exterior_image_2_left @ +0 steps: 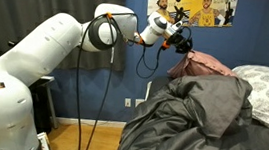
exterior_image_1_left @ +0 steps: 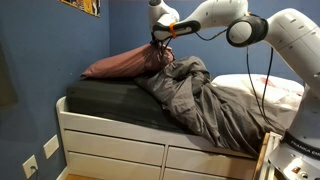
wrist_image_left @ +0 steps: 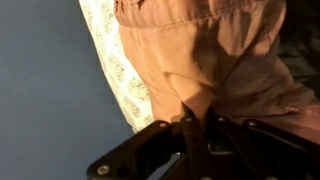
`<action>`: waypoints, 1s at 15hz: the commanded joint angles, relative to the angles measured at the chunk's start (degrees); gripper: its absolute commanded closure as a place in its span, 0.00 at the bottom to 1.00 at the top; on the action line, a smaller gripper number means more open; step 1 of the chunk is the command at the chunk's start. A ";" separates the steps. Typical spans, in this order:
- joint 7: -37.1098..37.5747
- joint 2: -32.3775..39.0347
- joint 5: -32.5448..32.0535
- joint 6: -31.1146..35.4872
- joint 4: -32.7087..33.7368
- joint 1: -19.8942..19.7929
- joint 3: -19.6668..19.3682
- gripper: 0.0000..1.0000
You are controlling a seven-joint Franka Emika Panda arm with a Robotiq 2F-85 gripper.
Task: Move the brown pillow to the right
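Note:
The brown pillow [exterior_image_1_left: 125, 63] is a wrinkled reddish-brown pillow at the head of the bed, lifted by one corner so it hangs in a drawn-up peak. It also shows in an exterior view [exterior_image_2_left: 211, 65] behind the duvet. My gripper [exterior_image_1_left: 160, 38] is shut on the pillow's raised corner, also seen in an exterior view [exterior_image_2_left: 185, 44]. In the wrist view the jaws [wrist_image_left: 197, 120] pinch a fold of the brown fabric [wrist_image_left: 210, 50], which fills the upper frame.
A rumpled grey duvet [exterior_image_1_left: 205, 100] covers much of the bed [exterior_image_1_left: 110, 125]. A white patterned pillow [exterior_image_2_left: 268, 94] lies beside the brown one and shows in the wrist view [wrist_image_left: 115, 60]. A blue wall [exterior_image_1_left: 40, 60] stands behind, with a poster [exterior_image_2_left: 192, 8].

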 commanded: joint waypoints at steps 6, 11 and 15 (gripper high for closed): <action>12.82 -11.28 -1.26 -2.42 -2.51 -1.93 -6.65 0.93; 20.88 -17.39 -1.65 -6.12 -6.90 -2.85 -9.55 0.93; 28.04 -23.03 -2.31 -9.51 -13.16 -2.67 -12.03 0.93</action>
